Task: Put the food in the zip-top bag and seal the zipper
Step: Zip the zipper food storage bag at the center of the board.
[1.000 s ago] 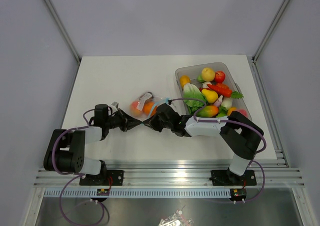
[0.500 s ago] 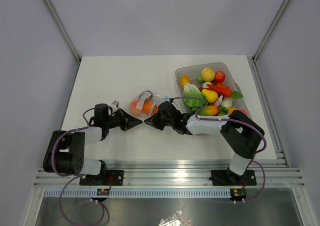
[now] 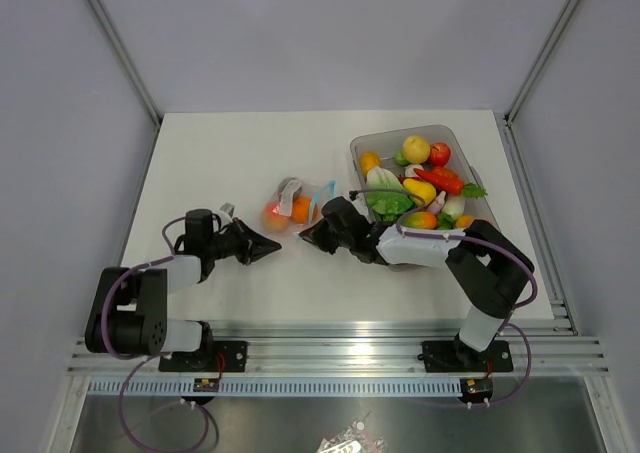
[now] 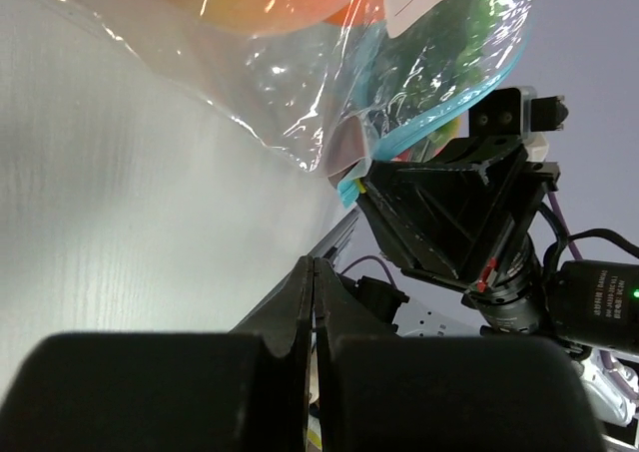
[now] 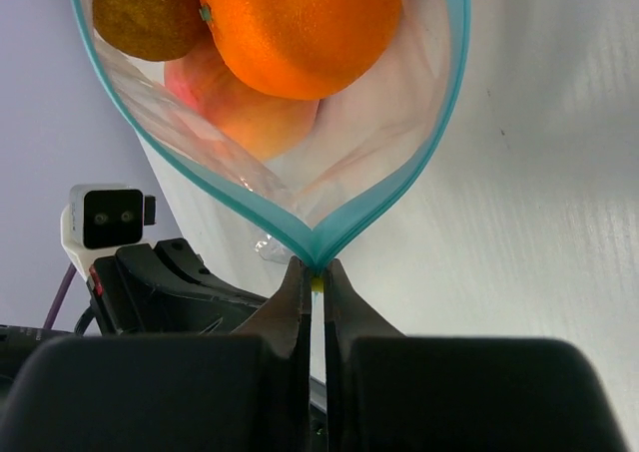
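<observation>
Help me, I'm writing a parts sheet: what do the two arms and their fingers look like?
Both the left arm and right arm have black joints, pale grey links and purple cables. Each ends in a black wedge-shaped housing with small red marks and slim black fingers.

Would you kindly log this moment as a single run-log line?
left gripper: shut, empty | right gripper: shut on zip-top bag corner | orange: inside bag | zipper: unsealed

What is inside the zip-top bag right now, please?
An orange, a brown fruit and a pinkish peach lying partly under the orange; anything deeper in the zip-top bag is hidden.
</observation>
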